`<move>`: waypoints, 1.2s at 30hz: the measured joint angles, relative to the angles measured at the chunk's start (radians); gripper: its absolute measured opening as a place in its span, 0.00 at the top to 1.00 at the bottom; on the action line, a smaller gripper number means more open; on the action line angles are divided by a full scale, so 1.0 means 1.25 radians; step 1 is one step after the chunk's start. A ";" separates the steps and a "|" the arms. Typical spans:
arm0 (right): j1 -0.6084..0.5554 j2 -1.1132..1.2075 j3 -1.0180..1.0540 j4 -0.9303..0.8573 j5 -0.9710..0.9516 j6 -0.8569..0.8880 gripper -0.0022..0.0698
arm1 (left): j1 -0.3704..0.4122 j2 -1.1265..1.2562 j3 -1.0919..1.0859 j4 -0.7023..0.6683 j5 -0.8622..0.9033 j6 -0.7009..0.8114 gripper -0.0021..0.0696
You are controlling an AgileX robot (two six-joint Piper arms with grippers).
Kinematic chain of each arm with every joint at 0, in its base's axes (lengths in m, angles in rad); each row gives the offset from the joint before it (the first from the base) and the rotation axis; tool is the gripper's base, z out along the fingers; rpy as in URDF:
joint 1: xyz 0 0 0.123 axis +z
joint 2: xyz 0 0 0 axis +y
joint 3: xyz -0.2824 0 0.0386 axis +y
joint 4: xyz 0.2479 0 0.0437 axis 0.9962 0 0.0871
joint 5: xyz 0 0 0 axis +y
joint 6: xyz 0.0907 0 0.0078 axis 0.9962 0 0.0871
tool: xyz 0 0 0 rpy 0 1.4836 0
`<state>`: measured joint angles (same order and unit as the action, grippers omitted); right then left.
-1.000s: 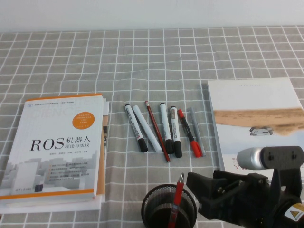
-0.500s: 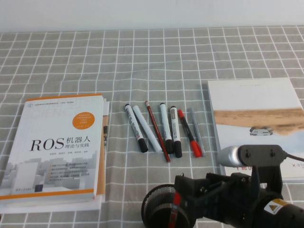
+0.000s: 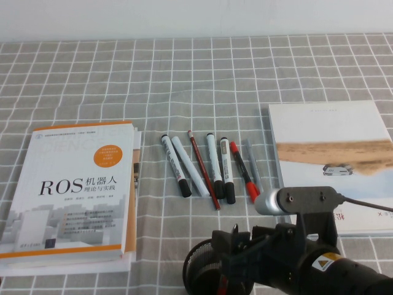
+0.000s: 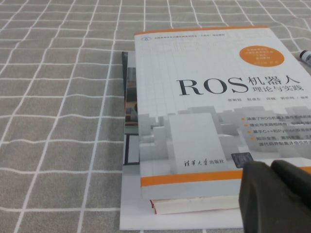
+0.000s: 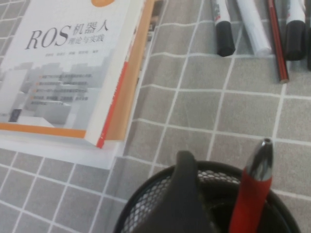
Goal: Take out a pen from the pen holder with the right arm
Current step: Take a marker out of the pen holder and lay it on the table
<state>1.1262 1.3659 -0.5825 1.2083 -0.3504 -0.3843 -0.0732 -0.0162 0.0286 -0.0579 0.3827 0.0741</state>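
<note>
A black mesh pen holder (image 3: 199, 267) stands at the table's near edge, with a red pen (image 5: 250, 194) with a silver tip upright inside it. My right gripper (image 3: 232, 255) hangs right over the holder and covers most of it in the high view. In the right wrist view the right gripper (image 5: 228, 194) is open. One dark finger (image 5: 182, 194) sits at the holder's rim, a gap away from the pen; the other finger is out of frame. My left gripper (image 4: 269, 167) is shut, off the near side of the ROS book (image 4: 214, 111).
The ROS book (image 3: 73, 190) lies on a stack at the left. A row of markers, pens and a pencil (image 3: 209, 166) lies in the middle, just beyond the holder. A white book (image 3: 334, 153) lies at the right. A grey checked cloth (image 3: 196, 80) covers the table.
My right arm has moved left, from beside the pen holder to right over it, now hiding most of the red pen in the high view. Its jaws opened a little wider.
</note>
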 joint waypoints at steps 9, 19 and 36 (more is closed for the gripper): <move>0.000 0.011 0.000 0.000 -0.016 -0.001 0.27 | 0.000 0.000 0.000 0.000 0.000 0.000 0.98; 0.000 0.012 -0.001 -0.014 -0.016 -0.001 0.44 | 0.000 0.000 0.000 0.000 0.000 0.000 0.98; 0.000 0.012 -0.003 -0.029 -0.016 -0.001 0.90 | 0.000 0.000 0.000 0.000 0.000 0.000 0.98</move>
<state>1.1262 1.3814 -0.5858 1.1716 -0.3710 -0.3857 -0.0732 -0.0162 0.0286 -0.0579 0.3827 0.0741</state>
